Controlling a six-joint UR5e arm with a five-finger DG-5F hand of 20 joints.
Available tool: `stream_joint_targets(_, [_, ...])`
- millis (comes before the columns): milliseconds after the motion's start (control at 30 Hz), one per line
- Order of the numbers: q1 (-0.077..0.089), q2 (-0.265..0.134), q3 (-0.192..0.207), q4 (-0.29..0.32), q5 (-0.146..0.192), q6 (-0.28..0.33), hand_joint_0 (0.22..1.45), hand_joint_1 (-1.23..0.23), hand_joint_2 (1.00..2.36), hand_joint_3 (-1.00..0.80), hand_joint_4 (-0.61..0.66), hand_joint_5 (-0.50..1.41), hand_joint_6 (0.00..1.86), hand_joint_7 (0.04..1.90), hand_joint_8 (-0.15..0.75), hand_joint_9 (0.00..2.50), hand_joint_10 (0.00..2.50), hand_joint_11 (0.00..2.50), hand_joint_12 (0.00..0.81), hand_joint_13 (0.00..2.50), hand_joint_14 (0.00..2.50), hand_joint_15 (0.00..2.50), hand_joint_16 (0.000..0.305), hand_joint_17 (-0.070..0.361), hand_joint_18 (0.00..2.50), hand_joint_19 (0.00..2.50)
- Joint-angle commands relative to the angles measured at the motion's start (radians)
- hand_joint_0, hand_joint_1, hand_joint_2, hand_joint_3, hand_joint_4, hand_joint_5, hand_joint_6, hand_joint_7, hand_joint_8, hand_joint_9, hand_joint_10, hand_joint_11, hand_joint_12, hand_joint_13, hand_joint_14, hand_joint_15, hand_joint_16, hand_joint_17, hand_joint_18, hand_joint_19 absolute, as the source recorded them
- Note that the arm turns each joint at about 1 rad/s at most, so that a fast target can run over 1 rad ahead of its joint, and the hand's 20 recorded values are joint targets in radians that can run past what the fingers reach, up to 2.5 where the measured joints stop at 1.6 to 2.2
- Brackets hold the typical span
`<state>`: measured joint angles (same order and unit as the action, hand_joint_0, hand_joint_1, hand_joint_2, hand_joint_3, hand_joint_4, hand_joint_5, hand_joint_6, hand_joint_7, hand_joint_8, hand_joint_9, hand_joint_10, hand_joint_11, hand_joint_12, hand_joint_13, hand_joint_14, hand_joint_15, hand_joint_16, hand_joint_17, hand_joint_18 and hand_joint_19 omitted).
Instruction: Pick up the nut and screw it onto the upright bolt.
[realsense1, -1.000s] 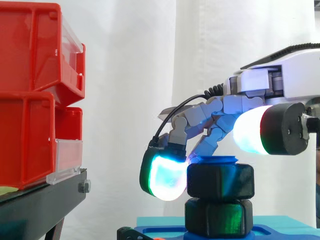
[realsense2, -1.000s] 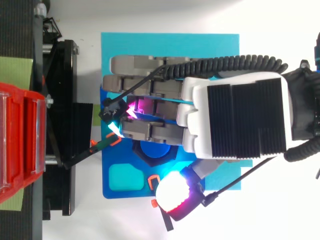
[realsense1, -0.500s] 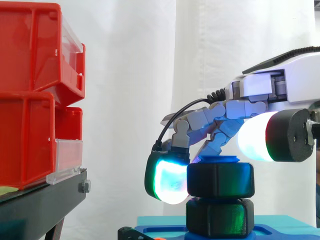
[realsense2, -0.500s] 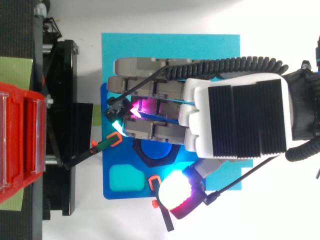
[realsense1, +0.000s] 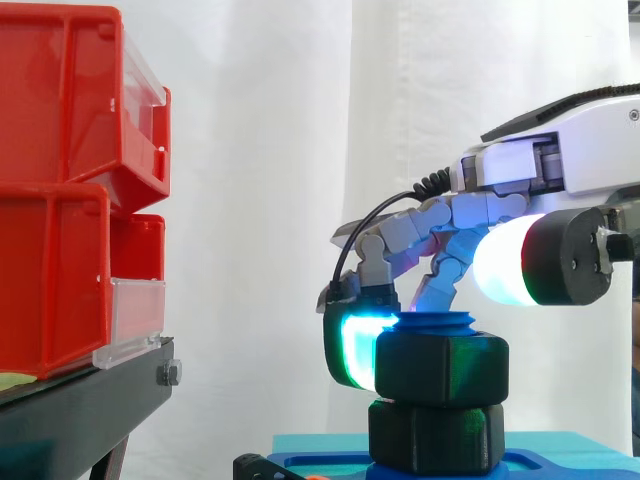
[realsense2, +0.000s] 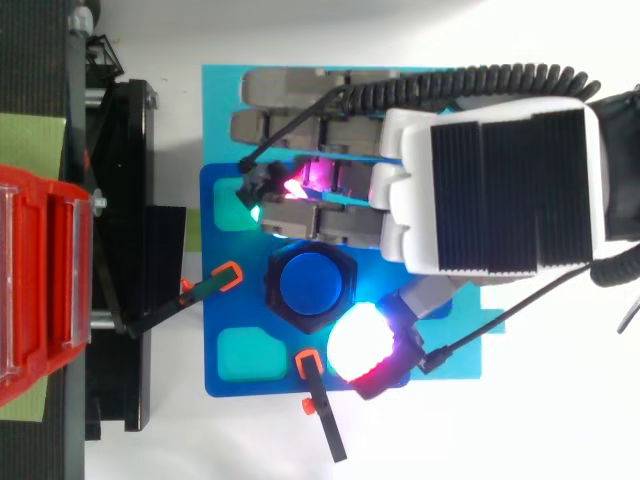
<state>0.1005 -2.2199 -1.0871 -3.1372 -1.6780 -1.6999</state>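
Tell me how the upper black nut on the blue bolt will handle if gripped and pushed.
The nut looks thick and solid, so probably rigid, not fragile. Its flat sides should give grip. Sitting on the bolt, it should turn rather than tip or roll.

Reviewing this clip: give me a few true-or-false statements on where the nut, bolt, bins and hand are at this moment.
1. The black nut sits around the blue bolt. True.
2. In the side view, the red bins stand to the right of the bolt. False: they stand at the left, on the black stand.
3. The hand reaches in from the right edge in both views. True.
4. The bolt lies flat on the blue plate. False: it stands upright, with its top showing above the nut.
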Motion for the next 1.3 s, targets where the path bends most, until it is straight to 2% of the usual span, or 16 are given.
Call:
stream_joint_targets(0, [-0.007, 0.0, 0.012, -0.012, 0.0, -0.001, 0.52, -0.04, 1.0, -0.5, 0.16, 0.0, 0.58, 1.38, 0.273, 0.84, 0.0, 0.0, 0.304, 0.48, 0.0, 0.0, 0.033, 0.073, 0.1, 0.0])
stream_joint_targets(167, [-0.012, 0.0, 0.024, -0.035, -0.002, -0.001, 0.53, -0.07, 1.0, -0.5, 0.13, 0.04, 0.6, 1.35, 0.233, 1.02, 0.0, 0.0, 0.251, 0.6, 0.0, 0.0, 0.029, 0.065, 0.26, 0.01])
stream_joint_targets(200, [-0.013, 0.0, 0.029, -0.041, -0.003, -0.001, 0.53, -0.08, 1.0, -0.5, 0.1, 0.04, 0.6, 1.34, 0.17, 1.09, 0.0, 0.0, 0.227, 0.64, 0.0, 0.0, 0.028, 0.062, 0.3, 0.02])
stream_joint_targets(233, [-0.016, 0.0, 0.042, -0.061, -0.003, -0.001, 0.53, -0.09, 1.0, -0.5, 0.08, 0.05, 0.6, 1.33, 0.144, 1.11, 0.0, 0.0, 0.215, 0.66, 0.0, 0.0, 0.027, 0.061, 0.34, 0.03])
stream_joint_targets(300, [-0.018, 0.0, 0.052, -0.073, -0.003, -0.001, 0.53, -0.09, 1.0, -0.5, 0.08, 0.05, 0.6, 1.33, 0.129, 1.15, 0.0, 0.0, 0.212, 0.67, 0.0, 0.0, 0.027, 0.06, 0.35, 0.03])
stream_joint_targets(400, [-0.019, 0.0, 0.075, -0.092, -0.003, -0.001, 0.53, -0.09, 1.0, -0.5, 0.15, 0.04, 0.5, 1.46, 0.175, 1.1, 0.0, 0.0, 0.231, 0.63, 0.0, 0.0, 0.029, 0.065, 0.31, 0.02])
stream_joint_targets(500, [-0.021, 0.0, 0.116, -0.11, -0.003, -0.006, 0.52, -0.08, 1.0, -0.5, 0.21, -0.02, 0.5, 1.25, 0.228, 1.0, 0.0, 0.0, 0.262, 0.57, 0.0, 0.0, 0.031, 0.071, 0.24, 0.02])
stream_joint_targets(600, [-0.021, -0.001, 0.128, -0.118, -0.006, -0.017, 0.52, -0.08, 1.0, -0.5, 0.26, -0.06, 0.5, 1.02, 0.236, 0.94, 0.0, 0.0, 0.282, 0.53, 0.0, 0.0, 0.033, 0.074, 0.19, 0.0])
stream_joint_targets(667, [-0.019, 0.0, 0.128, -0.113, -0.008, -0.023, 0.51, -0.07, 1.0, -0.5, 0.24, -0.08, 0.5, 0.9, 0.235, 0.88, 0.0, 0.0, 0.286, 0.51, 0.0, 0.0, 0.034, 0.076, 0.16, 0.0])
stream_joint_targets(733, [-0.021, -0.001, 0.122, -0.106, -0.008, -0.026, 0.51, -0.06, 1.0, -0.5, 0.22, -0.11, 0.5, 0.78, 0.226, 0.81, 0.0, 0.0, 0.298, 0.46, 0.0, 0.0, 0.035, 0.079, 0.11, 0.0])
stream_joint_targets(867, [-0.01, -0.001, 0.098, -0.073, -0.009, -0.023, 0.5, -0.05, 1.0, -0.5, 0.21, -0.12, 0.5, 0.71, 0.22, 0.74, 0.0, 0.0, 0.303, 0.41, 0.0, 0.0, 0.036, 0.081, 0.06, 0.0])
stream_joint_targets(1100, [0.027, -0.001, -0.008, 0.089, 0.004, 0.036, 0.5, -0.03, 1.0, -0.5, 0.17, -0.16, 0.5, 0.61, 0.206, 0.51, 0.0, 0.0, 0.322, 0.24, 0.0, 0.0, 0.037, 0.084, 0.0, 0.0])
stream_joint_targets(1167, [0.034, -0.001, -0.02, 0.112, 0.006, 0.057, 0.5, -0.03, 1.0, -0.5, 0.16, -0.18, 0.5, 0.6, 0.199, 0.44, 0.0, 0.0, 0.327, 0.2, 0.0, 0.0, 0.038, 0.086, 0.0, 0.0])
stream_joint_targets(1267, [0.039, -0.001, -0.02, 0.109, 0.008, 0.062, 0.49, -0.02, 1.0, -0.5, 0.14, -0.19, 0.5, 0.59, 0.195, 0.37, 0.0, 0.0, 0.338, 0.15, 0.0, 0.0, 0.039, 0.089, 0.0, 0.0])
